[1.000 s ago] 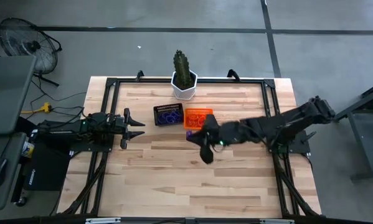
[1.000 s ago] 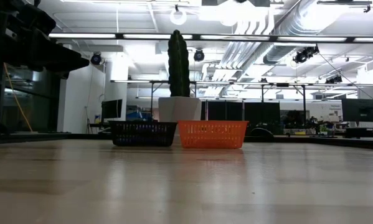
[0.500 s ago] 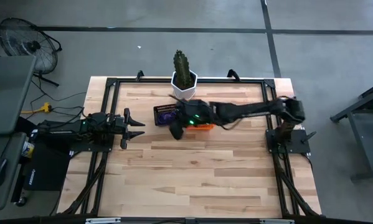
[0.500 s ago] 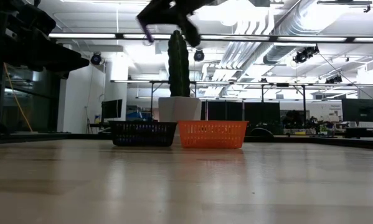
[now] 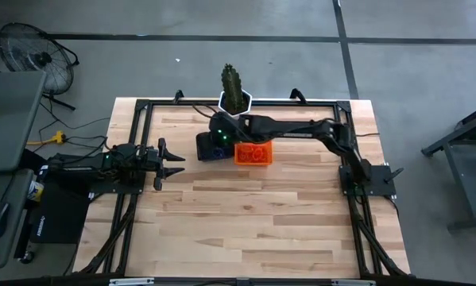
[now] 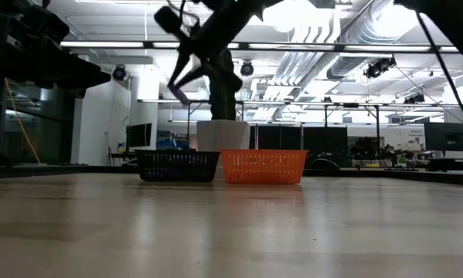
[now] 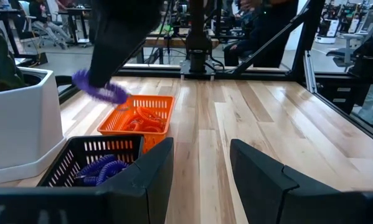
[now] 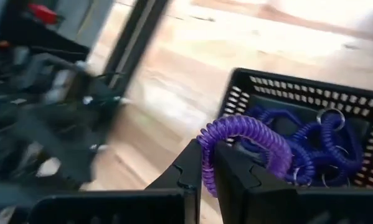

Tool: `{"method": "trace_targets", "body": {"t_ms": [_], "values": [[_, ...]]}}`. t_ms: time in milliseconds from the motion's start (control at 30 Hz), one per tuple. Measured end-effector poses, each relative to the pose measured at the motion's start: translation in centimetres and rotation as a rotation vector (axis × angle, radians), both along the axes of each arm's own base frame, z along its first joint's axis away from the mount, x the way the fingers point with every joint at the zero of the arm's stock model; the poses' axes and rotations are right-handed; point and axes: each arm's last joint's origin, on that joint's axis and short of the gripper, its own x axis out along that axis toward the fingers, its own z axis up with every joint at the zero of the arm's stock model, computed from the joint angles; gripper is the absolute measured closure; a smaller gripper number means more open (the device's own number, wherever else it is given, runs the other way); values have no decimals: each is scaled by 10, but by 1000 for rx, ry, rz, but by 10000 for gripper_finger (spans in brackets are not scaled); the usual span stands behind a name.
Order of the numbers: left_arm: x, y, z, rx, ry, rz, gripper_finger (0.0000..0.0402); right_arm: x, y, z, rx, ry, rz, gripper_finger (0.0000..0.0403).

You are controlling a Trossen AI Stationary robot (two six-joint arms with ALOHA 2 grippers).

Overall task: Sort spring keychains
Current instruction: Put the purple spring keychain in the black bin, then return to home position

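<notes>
Right tool [image 8: 206,163], clamped on a purple spring keychain [image 8: 245,138], hangs over the black basket [image 5: 212,148] near the counter's far edge; left tool [image 5: 174,163], fingers spread, empty.

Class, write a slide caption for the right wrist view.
Right gripper carries a purple spring keychain above the black mesh basket.

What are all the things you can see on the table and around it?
Held spring keychain: one, purple, in the right gripper's fingers above the black basket.
Black basket: one, back middle of table, purple keychains inside.
Orange basket: one, right beside the black one, orange keychains inside.
Cactus: one, green, in a white pot behind the baskets.
Table: one, light wood.
Fan: one, dark, on the floor, far left.
Left gripper: open, waiting at the table's left edge.
Right gripper: shut on the held keychain.
</notes>
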Motion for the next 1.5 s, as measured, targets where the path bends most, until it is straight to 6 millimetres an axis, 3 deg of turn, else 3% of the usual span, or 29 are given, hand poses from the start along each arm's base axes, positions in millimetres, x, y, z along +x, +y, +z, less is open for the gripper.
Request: {"method": "trace_targets", "body": {"t_ms": [500, 667, 1000, 1500], "values": [[0, 0, 0, 0, 0, 0, 245, 32, -29, -65, 85, 112, -106, 379], [0, 0, 0, 0, 0, 0, 245, 37, -32, -76, 100, 117, -119, 377], [0, 0, 0, 0, 0, 0, 245, 37, -35, -77, 90, 126, -92, 372], [0, 0, 0, 0, 0, 0, 245, 39, -34, -75, 86, 110, -15, 235]]}}
